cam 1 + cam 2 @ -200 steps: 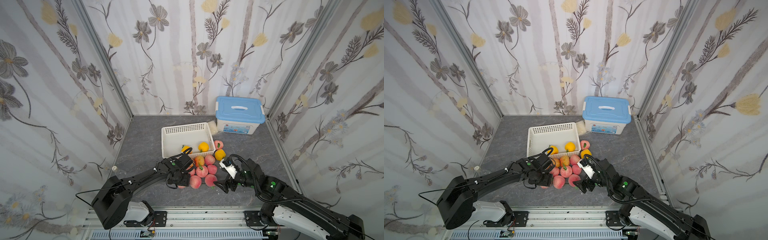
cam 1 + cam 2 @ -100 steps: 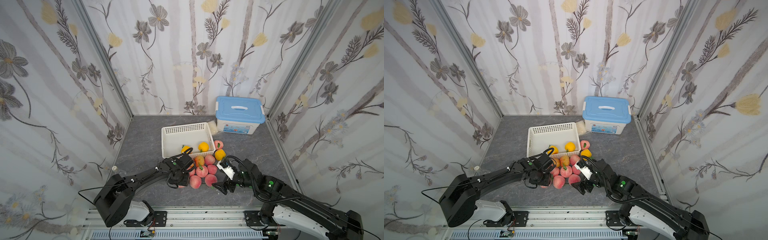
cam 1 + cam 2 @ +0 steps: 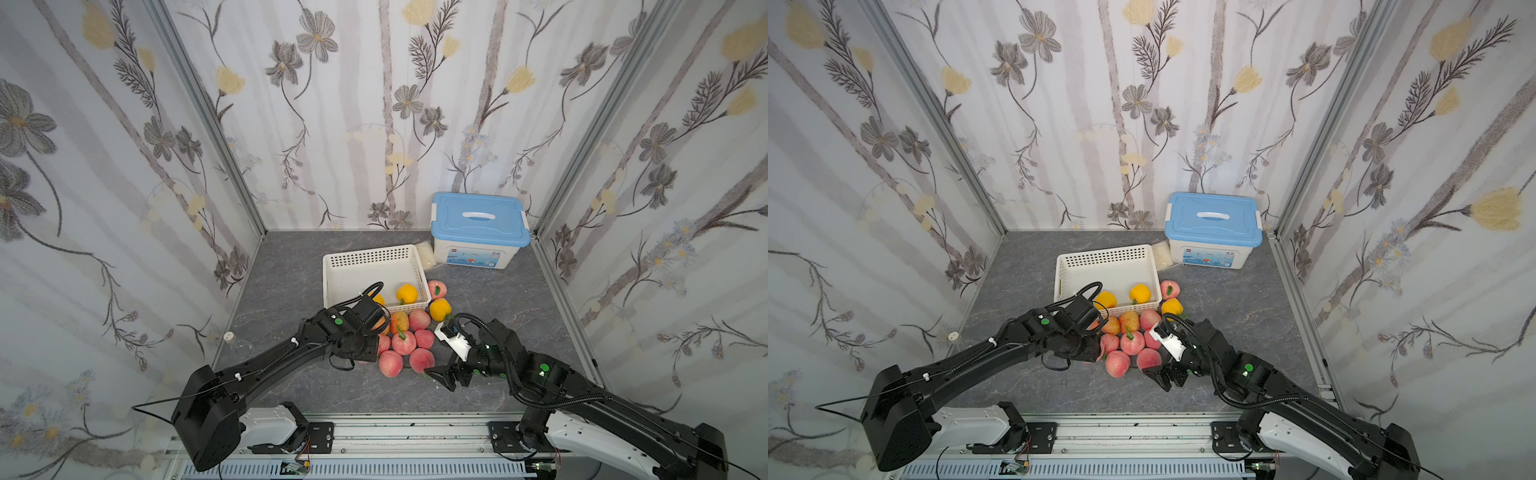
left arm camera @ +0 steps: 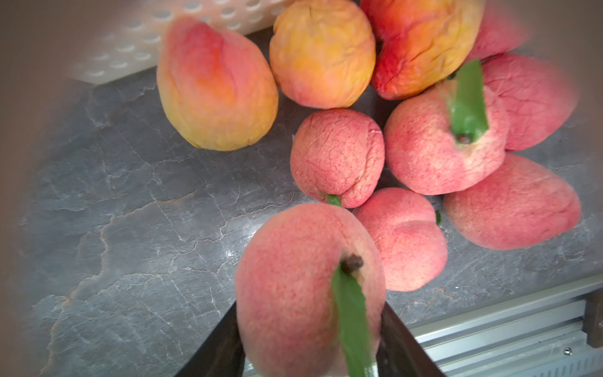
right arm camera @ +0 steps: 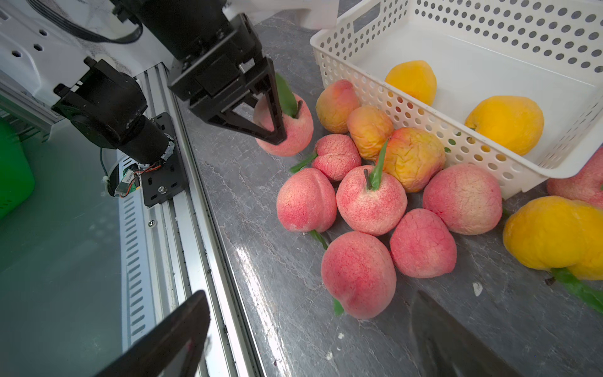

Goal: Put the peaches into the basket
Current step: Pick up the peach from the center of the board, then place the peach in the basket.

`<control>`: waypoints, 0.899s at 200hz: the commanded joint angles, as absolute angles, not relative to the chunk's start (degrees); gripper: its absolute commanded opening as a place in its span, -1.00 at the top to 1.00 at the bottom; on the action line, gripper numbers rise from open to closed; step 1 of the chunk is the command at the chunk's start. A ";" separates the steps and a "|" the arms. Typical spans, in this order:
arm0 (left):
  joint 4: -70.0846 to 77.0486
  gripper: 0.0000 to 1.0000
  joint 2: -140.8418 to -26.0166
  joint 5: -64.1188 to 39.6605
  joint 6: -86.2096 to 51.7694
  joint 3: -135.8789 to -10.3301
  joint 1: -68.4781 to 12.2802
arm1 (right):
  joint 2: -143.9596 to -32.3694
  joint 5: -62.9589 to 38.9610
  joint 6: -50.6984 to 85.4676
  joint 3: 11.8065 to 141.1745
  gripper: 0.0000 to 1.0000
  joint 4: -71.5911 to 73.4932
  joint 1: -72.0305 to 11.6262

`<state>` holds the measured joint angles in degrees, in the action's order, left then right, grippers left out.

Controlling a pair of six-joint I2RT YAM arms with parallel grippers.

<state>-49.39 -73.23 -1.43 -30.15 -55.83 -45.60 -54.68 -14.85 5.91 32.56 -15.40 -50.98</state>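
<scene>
Closing over the last second, the left gripper (image 5: 279, 132) had narrowed its jaws until they were clamped on a pink peach (image 4: 306, 287), which sat between them with its leaf pointing back toward the wrist. The right gripper (image 3: 444, 379) had kept its jaws wide apart, and another pink peach (image 5: 359, 274) lay just ahead of them, untouched. The basket (image 5: 473, 153), holding two yellow peaches, stood beyond the left jaws. In my judgement, the carry to it could now begin.
</scene>
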 commanded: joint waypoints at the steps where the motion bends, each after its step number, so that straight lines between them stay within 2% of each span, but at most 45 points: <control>1: -53.67 -0.09 -74.33 0.44 -28.10 -59.23 -44.55 | -54.74 -15.48 4.62 32.52 -0.91 -12.80 -51.00; 99: -54.51 -0.10 -84.87 -0.35 -15.96 -74.38 -28.71 | -54.34 -15.12 4.73 32.15 -0.92 -12.57 -51.21; 180: -50.92 -0.10 -96.88 0.27 -11.51 -82.22 -22.08 | -54.10 -14.60 5.24 31.82 -0.92 -12.47 -51.28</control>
